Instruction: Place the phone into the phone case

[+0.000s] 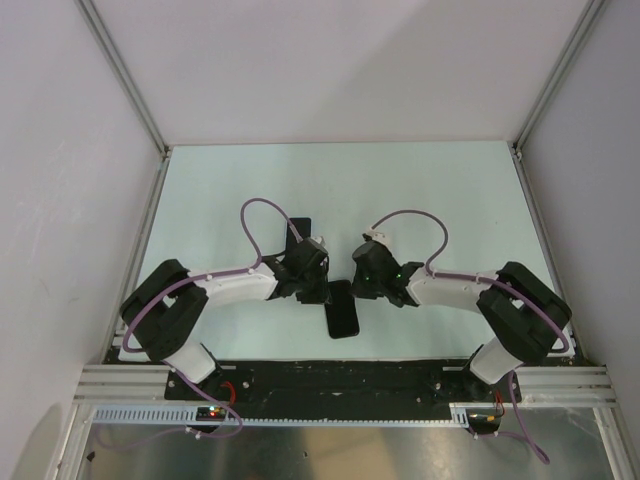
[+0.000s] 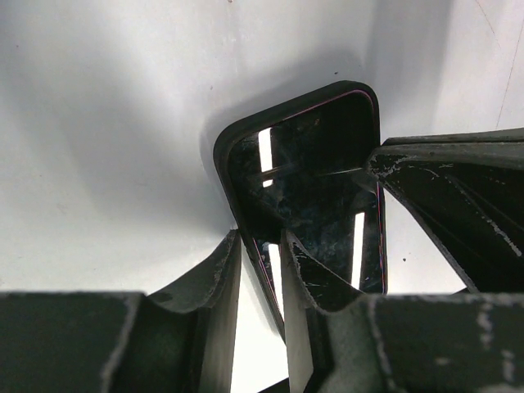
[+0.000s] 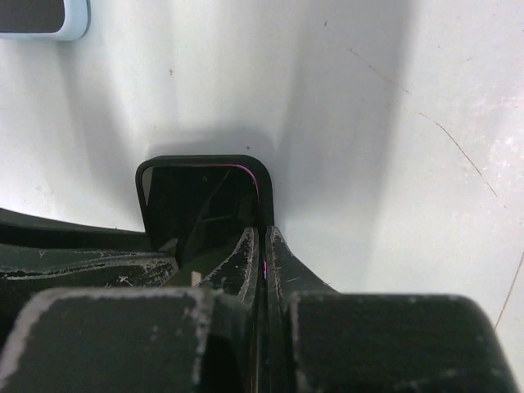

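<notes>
A black phone case with a raised rim and a glossy inside lies on the white table near the front, between both arms. It takes up the middle of the left wrist view and shows in the right wrist view. My left gripper straddles the case's left rim with its jaws narrowly apart and white table showing between them. My right gripper is pinched shut on the case's right wall. The phone, dark with a pale blue edge, lies flat behind the left gripper.
The white table is walled by grey panels at the back and both sides, with metal rails at its edges. Purple cables loop above both wrists. The arm bases sit on a black rail at the near edge.
</notes>
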Controlling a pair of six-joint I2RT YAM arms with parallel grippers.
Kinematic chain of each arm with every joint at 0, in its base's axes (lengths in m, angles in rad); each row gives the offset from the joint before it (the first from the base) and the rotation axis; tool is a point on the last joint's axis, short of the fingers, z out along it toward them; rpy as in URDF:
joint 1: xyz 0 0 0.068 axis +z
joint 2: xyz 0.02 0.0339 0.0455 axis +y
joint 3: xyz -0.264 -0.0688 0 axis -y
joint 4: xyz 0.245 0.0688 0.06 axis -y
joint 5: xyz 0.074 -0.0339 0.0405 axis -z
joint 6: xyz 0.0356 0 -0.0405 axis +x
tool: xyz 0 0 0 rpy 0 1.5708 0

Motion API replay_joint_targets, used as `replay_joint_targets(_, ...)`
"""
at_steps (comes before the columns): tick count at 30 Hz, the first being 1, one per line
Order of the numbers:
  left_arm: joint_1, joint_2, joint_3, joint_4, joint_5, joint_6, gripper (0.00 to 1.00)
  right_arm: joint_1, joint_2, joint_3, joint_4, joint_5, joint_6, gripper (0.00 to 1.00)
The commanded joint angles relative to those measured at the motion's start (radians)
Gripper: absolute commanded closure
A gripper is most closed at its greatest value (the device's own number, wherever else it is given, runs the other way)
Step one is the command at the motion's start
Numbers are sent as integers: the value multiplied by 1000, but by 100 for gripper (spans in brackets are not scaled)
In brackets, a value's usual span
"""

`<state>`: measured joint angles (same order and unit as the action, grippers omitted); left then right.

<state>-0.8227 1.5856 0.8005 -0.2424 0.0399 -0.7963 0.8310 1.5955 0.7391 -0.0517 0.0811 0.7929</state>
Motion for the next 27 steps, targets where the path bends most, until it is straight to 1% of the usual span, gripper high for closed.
replay_joint_targets(1, -8, 44, 5, -29, -16, 3, 72, 98, 177, -19, -220, 96, 7, 100)
replay_joint_targets(6, -9, 47, 19, -28, -14, 2, 72, 148, 224, 5, -224, 117, 36, 100)
replay_joint_targets(13, -7, 64, 38, -28, -12, 1, 72, 164, 248, 14, -201, 114, 38, 100)
replay_joint_targets(21, -6, 46, 19, -28, -24, -11, 72, 203, 321, 26, -189, 105, 56, 100)
replay_joint_targets(24, -7, 44, 15, -28, -23, -9, 72, 204, 314, 27, -200, 115, 60, 100)
replay_joint_targets(27, -6, 40, 17, -27, -23, -5, 72, 188, 270, 26, -213, 123, 52, 100)
